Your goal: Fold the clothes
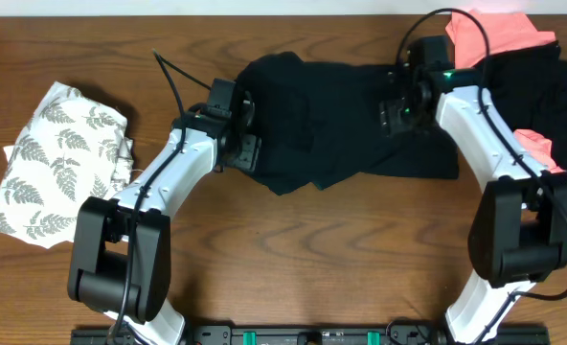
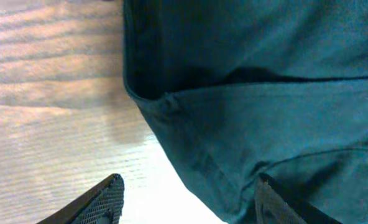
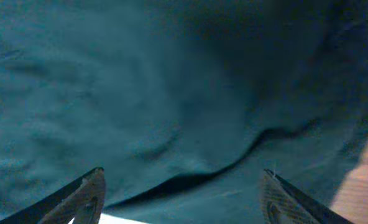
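Where the left arm ends, left gripper (image 2: 190, 202): jaws wide apart with nothing between them. Only two dark fingertips (image 2: 103, 200) show at the bottom edge of the wrist view, one over bare wood and the other over black cloth. Whether it touches the cloth cannot be told.
Right gripper (image 3: 181, 199): jaws wide, holding nothing. The tips are cut off by the bottom edge, over dark fabric, and the view is blurred.
Both grippers, overhead: the dark heads merge with the black cloth, so the fingers cannot be made out.
Black T-shirt (image 1: 351, 125): lies crumpled across the far middle of the table. The left gripper is at its left edge and the right gripper over its right part.
Black pile (image 1: 547, 96): far right, cut by the frame edge. The number of garments is unclear.
Coral-pink top (image 1: 489, 34): far right corner, partly under the black pile.
Pink piece (image 1: 537, 146): beside the right arm, mostly hidden.
Fern-print garment (image 1: 58, 163): crumpled at far left, well apart from the T-shirt.
Table (image 1: 293, 249): brown wood.
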You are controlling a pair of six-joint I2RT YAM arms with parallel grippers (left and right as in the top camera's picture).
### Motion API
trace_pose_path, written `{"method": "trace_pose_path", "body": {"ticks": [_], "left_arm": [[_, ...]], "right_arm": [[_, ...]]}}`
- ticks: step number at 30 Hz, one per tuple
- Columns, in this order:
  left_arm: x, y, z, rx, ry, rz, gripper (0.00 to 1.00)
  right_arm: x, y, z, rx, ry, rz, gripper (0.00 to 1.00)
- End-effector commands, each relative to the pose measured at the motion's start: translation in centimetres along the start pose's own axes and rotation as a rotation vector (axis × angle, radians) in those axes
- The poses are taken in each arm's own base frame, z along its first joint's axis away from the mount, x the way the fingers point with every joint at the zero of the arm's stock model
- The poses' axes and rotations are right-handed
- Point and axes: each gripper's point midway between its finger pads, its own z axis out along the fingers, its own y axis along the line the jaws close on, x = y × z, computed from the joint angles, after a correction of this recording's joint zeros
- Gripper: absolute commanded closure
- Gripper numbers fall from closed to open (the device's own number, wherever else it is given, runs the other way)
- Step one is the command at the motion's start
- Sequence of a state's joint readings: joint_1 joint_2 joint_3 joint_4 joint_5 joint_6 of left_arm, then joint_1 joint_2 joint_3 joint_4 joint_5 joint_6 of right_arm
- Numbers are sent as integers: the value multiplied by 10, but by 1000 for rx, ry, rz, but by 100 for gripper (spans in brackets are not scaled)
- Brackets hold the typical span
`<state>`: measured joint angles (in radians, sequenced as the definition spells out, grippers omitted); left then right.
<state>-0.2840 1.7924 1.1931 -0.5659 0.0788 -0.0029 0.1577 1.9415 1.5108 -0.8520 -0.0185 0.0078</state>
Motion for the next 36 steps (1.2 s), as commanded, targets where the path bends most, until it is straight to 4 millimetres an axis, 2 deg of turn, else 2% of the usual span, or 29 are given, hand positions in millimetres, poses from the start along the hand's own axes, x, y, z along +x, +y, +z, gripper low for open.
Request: {"method": "trace_pose_path", "body": {"ticks": [1, 5, 10, 13, 14, 18, 23, 30, 34, 35, 36], "left_arm": [[-4, 5, -4, -27, -20, 10, 32], [-3, 1, -1, -1, -14, 10, 34], [-14, 1, -2, 1, -54, 8, 39], [-15, 1, -2, 1, -59, 7, 41], [-14, 1, -2, 2, -54, 4, 42], [-8, -4, -2, 32, -30, 3, 44], [-5, -6, -2, 45, -20, 4, 44], [-5, -2, -1, 26, -20, 29, 44], [-8, 11, 0, -17, -31, -15, 54], [-10, 6, -1, 20, -37, -30, 55], [-13, -8, -2, 100, -45, -27, 56]], "right_arm": [[-1, 29, -18, -54, -13, -36, 23], [19, 61, -20, -120, 60, -109, 24], [39, 95, -18, -154, 114, -193, 25], [49, 104, -15, -140, 135, -173, 28], [52, 100, -12, -100, 144, -152, 28], [64, 57, -6, 139, 171, -73, 30], [86, 30, 1, 167, 255, -17, 27], [90, 28, 5, -30, 291, 42, 23], [81, 42, 6, -140, 257, 54, 23], [79, 43, 6, -138, 249, 48, 23], [78, 43, 7, -130, 242, 43, 23]]}}
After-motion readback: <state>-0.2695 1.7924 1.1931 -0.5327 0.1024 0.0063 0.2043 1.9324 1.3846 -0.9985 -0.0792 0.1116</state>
